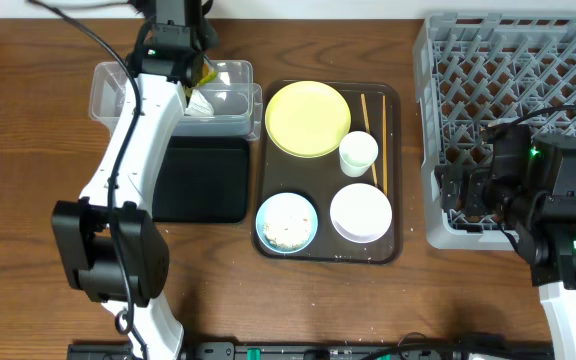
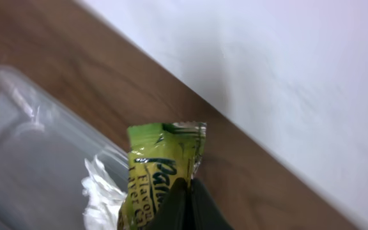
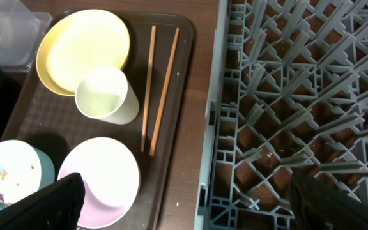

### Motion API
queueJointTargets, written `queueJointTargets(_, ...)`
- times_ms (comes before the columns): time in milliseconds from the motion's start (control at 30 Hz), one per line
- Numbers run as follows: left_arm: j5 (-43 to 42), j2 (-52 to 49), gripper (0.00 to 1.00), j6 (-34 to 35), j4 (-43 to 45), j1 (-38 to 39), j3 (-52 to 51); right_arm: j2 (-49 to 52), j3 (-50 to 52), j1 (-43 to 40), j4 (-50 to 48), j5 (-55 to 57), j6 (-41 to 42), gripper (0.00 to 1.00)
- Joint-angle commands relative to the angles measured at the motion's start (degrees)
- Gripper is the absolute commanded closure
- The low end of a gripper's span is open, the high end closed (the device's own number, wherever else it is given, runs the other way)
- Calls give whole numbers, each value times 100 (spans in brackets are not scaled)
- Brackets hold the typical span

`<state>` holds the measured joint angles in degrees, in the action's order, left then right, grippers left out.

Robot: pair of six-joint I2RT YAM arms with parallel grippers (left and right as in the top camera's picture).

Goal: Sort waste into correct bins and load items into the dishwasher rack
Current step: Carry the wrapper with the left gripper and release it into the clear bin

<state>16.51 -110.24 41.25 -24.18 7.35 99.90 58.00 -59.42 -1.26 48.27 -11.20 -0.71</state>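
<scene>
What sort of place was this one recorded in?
Probably a lab bench staged as a dish-clearing station: a plain wooden table, a brown plastic serving tray holding a crumb-strewn light blue bowl, and a large grey plastic lattice dishwasher rack.

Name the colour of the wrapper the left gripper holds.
Yellow-green, dark lettering; the snack wrapper shows best in left wrist view.

The wrapper (image 2: 165,169) is lime green with dark green lettering and a silvery crimped edge. The plate (image 1: 308,118) is pale yellow; one bowl (image 1: 268,212) is light blue, speckled with white grains (image 1: 288,230); the other bowl (image 1: 361,212) and the cup (image 1: 358,152) are white. The chopsticks (image 3: 148,89) are tan, the tray (image 1: 313,175) dark brown. The rack (image 1: 508,60) is a grey lattice.
</scene>
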Motion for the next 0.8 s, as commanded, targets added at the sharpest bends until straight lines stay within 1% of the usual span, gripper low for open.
queueJointTargets(0, 577, -302, 94, 1781, -22, -24, -48, -33, -122, 118, -7, -109, -17, 1)
queueJointTargets(67, 697, -483, 93, 2216, -33, -33, -48, -33, -122, 118, -4, -109, -17, 1)
queueJointTargets(133, 874, -691, 94, 2870, -11, -33, -46, -33, -122, 118, -9, -109, -17, 1)
queueJointTargets(200, 1012, -846, 94, 3300, -11, -42, -46, -33, -122, 118, -9, -109, -17, 1)
queueJointTargets(233, 999, -916, 94, 3418, -13, -55, -46, -33, -122, 118, -7, -109, -17, 1)
queueJointTargets(300, 968, -999, 93, 3427, -46, -55, -46, -33, -122, 118, -2, -109, -17, 1)
queueJointTargets(333, 970, -1003, 85, 3425, -90, -55, -48, -33, -122, 118, -4, -109, -17, 1)
queueJointTargets(400, 970, -997, 65, 3392, -162, -55, -46, -33, -122, 118, -9, -109, -17, 1)
queueJointTargets(433, 970, -975, 59, 3285, -146, -55, -46, -33, -122, 118, -13, -109, -20, 1)
queueJointTargets(467, 970, -949, 50, 3185, -146, -57, -46, -33, -122, 118, -22, -109, -20, 1)
queueJointTargets(500, 970, -898, 42, 3018, -146, -59, -46, -33, -122, 118, -33, -109, -20, 1)
queueJointTargets(567, 968, -785, 31, 2605, -144, -59, -46, -33, -122, 118, -52, -109, -17, 1)
queueJointTargets(633, 938, -605, 26, 1792, -149, -42, -46, -33, -122, 118, -70, -109, -17, 1)
queueJointTargets(700, 621, -363, 24, 511, -157, -4, -46, -33, -122, 118, -74, -111, -17, 1)
queueJointTargets(733, 188, -195, 24, -442, -212, 26, -46, -33, -122, 118, -74, -109, -17, 1)
queueJointTargets(767, -247, -52, 25, -1161, -310, 57, -46, -33, -122, 118, -74, -109, -17, 1)
